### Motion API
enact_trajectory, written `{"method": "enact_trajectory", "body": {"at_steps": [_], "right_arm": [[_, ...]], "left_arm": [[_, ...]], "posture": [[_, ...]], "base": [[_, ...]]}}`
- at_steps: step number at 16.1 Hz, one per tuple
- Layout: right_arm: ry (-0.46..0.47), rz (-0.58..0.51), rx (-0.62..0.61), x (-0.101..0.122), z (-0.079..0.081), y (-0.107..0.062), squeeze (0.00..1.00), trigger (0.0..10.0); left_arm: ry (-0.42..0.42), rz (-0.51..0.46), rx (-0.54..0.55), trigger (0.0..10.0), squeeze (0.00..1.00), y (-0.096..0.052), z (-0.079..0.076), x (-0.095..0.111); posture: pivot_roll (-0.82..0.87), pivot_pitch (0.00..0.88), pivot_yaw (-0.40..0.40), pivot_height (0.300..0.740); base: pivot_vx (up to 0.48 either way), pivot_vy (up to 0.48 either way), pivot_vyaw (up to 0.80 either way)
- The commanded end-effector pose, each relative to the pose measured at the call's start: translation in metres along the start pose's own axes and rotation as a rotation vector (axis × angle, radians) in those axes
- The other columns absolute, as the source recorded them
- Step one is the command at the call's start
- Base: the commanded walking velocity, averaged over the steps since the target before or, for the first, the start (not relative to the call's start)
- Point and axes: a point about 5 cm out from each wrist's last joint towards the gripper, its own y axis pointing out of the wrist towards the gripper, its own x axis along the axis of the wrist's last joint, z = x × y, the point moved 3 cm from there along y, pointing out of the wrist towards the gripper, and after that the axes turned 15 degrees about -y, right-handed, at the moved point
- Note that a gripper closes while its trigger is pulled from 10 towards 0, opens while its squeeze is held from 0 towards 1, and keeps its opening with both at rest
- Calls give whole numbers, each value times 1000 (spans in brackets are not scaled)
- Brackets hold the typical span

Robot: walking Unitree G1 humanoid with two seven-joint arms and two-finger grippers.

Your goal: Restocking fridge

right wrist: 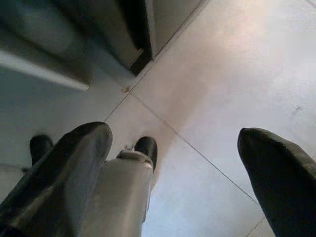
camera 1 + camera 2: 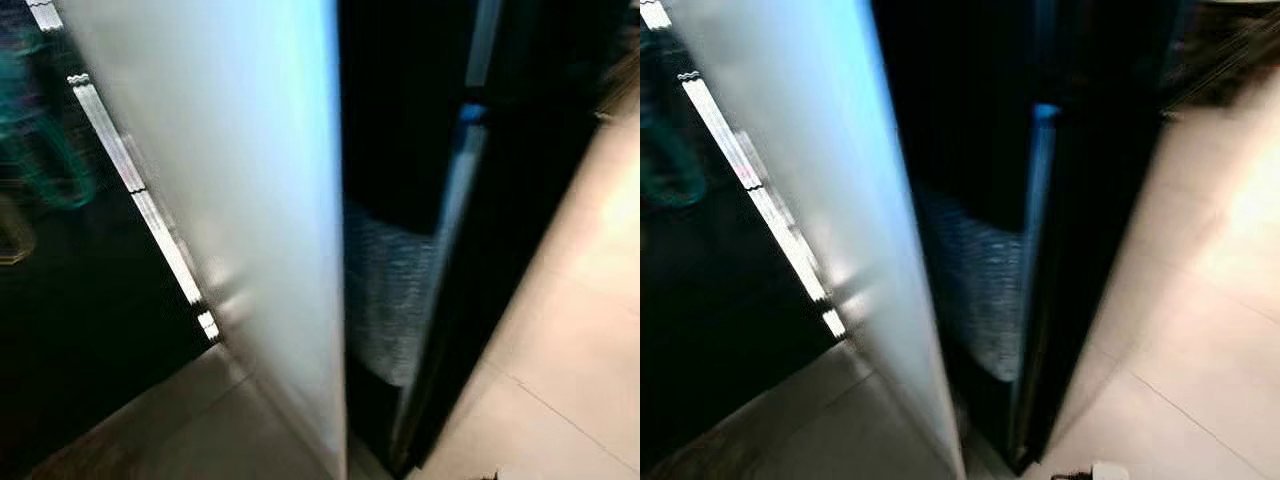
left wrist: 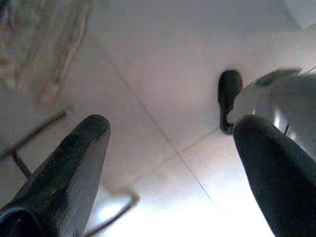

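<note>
Two grippers, left and right, hung spread and empty over tiled floor, idle for walking; a pale wall's end stood ahead, a dark gap beside it.

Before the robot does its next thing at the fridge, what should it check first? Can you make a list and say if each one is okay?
1. Fridge door open: not ok, only a pale wall is seen with a dark gap beside it.
2. Left gripper free: ok, fingers apart, nothing between them, tiled floor below.
3. Right gripper free: ok, fingers apart and holding nothing.
4. Item to restock in hand: not ok, both grippers hold nothing.
5. Clear view of the shelves: not ok, the head views are blurred and no open fridge is seen.
6. Room on the shelves: cannot tell.
</note>
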Motion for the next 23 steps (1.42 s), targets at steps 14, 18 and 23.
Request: {"method": "enact_trajectory", "body": {"at_steps": [14,18,23], "right_arm": [[7,58,22,-15,6,-2,0,10000],[7,58,38,-16,7,-2,0,10000],[11,60,37,-18,9,-3,0,10000]], "left_arm": [[-2,17,3,10000,0,-1,4,-3],[7,24,-2,10000,0,-1,3,-5],[-2,22,-7,10000,0,-1,3,-6]], "posture": [[-46,0,61,740],[-51,0,57,740],[-45,0,54,740]], "base": [[0,0,786],[0,0,0],[-48,0,0]]}}
